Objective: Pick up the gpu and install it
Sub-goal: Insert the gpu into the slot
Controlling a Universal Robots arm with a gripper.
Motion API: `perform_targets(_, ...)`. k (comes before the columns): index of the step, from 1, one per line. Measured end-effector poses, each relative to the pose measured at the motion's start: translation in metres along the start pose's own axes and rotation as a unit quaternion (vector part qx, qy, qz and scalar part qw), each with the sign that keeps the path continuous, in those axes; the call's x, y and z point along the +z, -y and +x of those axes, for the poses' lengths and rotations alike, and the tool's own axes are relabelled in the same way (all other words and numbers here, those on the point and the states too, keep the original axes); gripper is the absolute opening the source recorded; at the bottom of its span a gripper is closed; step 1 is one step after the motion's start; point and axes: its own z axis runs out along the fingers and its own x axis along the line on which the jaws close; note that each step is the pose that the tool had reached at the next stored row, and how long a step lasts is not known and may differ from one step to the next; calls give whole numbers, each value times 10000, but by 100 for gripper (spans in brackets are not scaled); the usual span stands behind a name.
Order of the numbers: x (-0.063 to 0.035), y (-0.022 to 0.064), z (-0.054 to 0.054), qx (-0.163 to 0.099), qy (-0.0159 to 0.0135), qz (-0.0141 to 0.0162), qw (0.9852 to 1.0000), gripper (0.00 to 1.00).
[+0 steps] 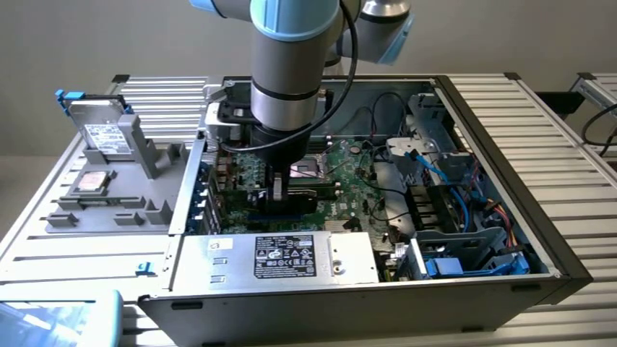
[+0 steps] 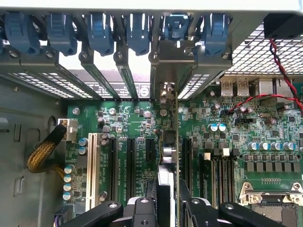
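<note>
My gripper (image 1: 279, 196) reaches down into the open computer case (image 1: 501, 181), low over the green motherboard (image 1: 352, 181). It is shut on the gpu (image 2: 171, 142), a thin green card seen edge-on between the two black fingers (image 2: 144, 210). The card stands upright along a black expansion slot of the motherboard (image 2: 222, 142). Its silvery end bracket (image 2: 169, 59) lies against the case's rear slot openings. I cannot tell whether the card's edge sits fully in the slot. My gripper (image 2: 168, 208) holds the card around its middle.
Blue retention clips (image 2: 99, 28) line the rear slots. A white slot (image 2: 92, 165) and a yellow-sleeved cable bundle (image 2: 42, 151) lie beside the card. The silver power supply (image 1: 289, 256) sits in front, blue cables (image 1: 443, 166) at the exterior view's right, a hard drive (image 1: 101, 137) on the grey holder outside.
</note>
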Motion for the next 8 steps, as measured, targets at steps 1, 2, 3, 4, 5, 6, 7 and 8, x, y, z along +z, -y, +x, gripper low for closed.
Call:
perform_targets(1,0,1,0,0,0,0,10000,28)
perform_targets(2,1,2,0,0,0,0,10000,28)
perform_targets(3,2,3,0,0,0,0,10000,28)
perform_targets(4,4,4,0,0,0,0,10000,28)
perform_targets(5,6,4,0,0,0,0,10000,28)
perform_targets(6,10,4,0,0,1,1,10000,28)
perform_targets(7,12,5,0,0,0,0,10000,28)
perform_targets(8,13,5,0,0,-1,0,10000,28)
